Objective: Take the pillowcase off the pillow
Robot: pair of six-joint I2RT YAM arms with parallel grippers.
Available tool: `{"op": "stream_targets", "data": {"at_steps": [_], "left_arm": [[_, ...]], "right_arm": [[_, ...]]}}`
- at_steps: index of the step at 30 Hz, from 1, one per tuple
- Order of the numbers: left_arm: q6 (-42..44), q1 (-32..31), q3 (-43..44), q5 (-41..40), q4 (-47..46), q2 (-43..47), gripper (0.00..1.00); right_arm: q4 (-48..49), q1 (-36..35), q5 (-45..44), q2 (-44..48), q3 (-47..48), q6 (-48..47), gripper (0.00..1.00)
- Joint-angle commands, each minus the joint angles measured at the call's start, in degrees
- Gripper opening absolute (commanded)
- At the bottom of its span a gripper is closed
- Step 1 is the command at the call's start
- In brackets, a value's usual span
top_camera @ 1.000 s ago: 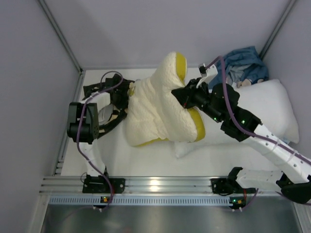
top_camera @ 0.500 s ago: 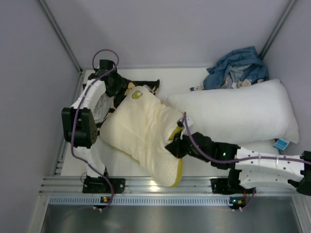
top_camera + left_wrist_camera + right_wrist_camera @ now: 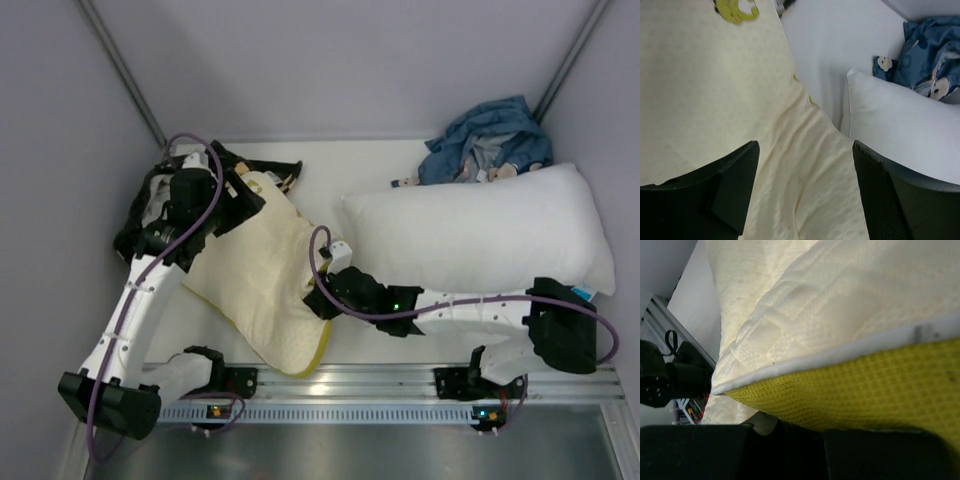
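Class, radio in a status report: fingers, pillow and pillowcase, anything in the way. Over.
Left fingers open above pillow. Right fingers shut on its yellow edge. Pillowcase bunched at pillow's far end. White pillow close alongside.

The pillow (image 3: 262,285), left of centre, is cream-yellow with a dimpled quilted texture, an olive-yellow mesh edge trim (image 3: 865,390) and a yellow-green logo (image 3: 735,9). The pillowcase (image 3: 262,170), upper left, is black with tan marks. The second pillow (image 3: 480,235), right, is plain white. The cloth bundle (image 3: 490,140), upper right, is blue with cartoon prints. The bench (image 3: 350,165) is white.
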State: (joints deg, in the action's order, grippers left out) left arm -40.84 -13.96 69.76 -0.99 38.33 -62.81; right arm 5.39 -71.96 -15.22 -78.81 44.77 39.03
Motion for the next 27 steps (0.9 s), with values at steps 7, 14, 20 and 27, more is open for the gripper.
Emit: {"op": "stream_targets", "data": {"at_steps": [7, 14, 20, 27], "left_arm": [[-3.3, -1.7, -10.6, 9.7, 1.3, 8.4, 0.80], [-3.5, -1.8, -11.7, 13.2, 1.5, 13.1, 0.87], [-3.5, -1.8, -13.1, 14.4, 1.5, 13.5, 0.93], [-3.9, -1.8, -14.7, 16.4, 1.6, 14.6, 0.95]], "right_arm": [[-7.9, 11.7, -1.5, -6.0, 11.4, -12.7, 0.64], [-19.6, 13.3, -8.6, 4.7, 9.9, -13.8, 0.99], [-26.3, 11.9, -15.4, 14.7, 6.5, -14.5, 0.99], [-29.0, 12.3, -20.0, 17.3, 7.8, -15.8, 0.99]]}}
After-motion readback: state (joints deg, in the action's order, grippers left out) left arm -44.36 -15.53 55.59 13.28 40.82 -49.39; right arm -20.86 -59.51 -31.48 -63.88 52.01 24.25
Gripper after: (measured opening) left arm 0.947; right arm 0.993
